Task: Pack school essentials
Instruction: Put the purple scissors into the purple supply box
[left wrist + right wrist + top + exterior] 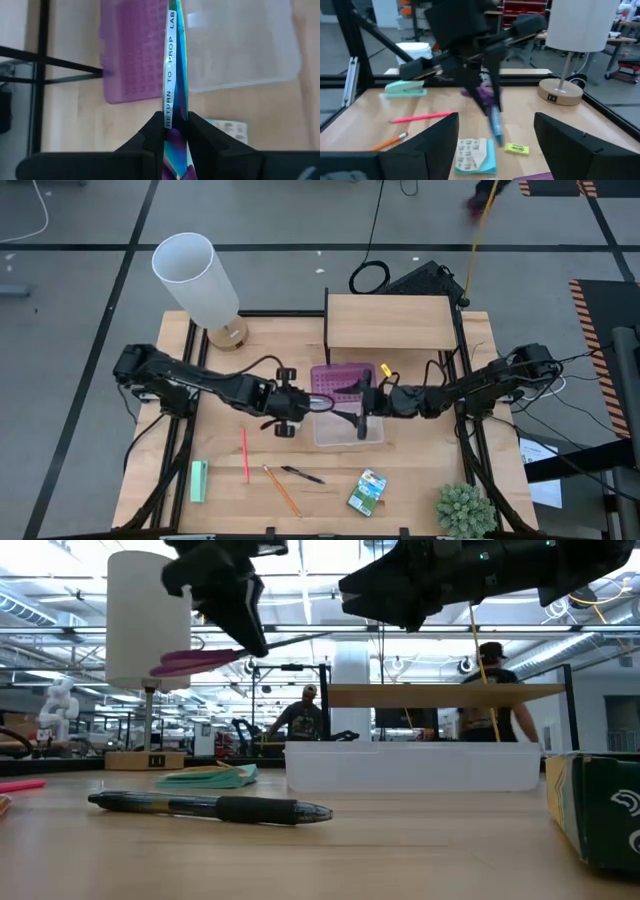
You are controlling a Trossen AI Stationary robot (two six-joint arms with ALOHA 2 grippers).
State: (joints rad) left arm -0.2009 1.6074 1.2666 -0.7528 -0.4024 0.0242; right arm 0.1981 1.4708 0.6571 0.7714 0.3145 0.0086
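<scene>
Scissors [175, 75] clamped between left fingers [150, 135] above the case [240, 45]; right fingers [565, 135] spread open.

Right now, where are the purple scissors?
The purple-handled scissors are held in the left gripper above mid-table, beside the clear case.

The left gripper [175, 131] is held raised, fingers clamped on scissor blades [176, 60]; the right gripper [496, 131] is held opposite, fingers spread.
</scene>
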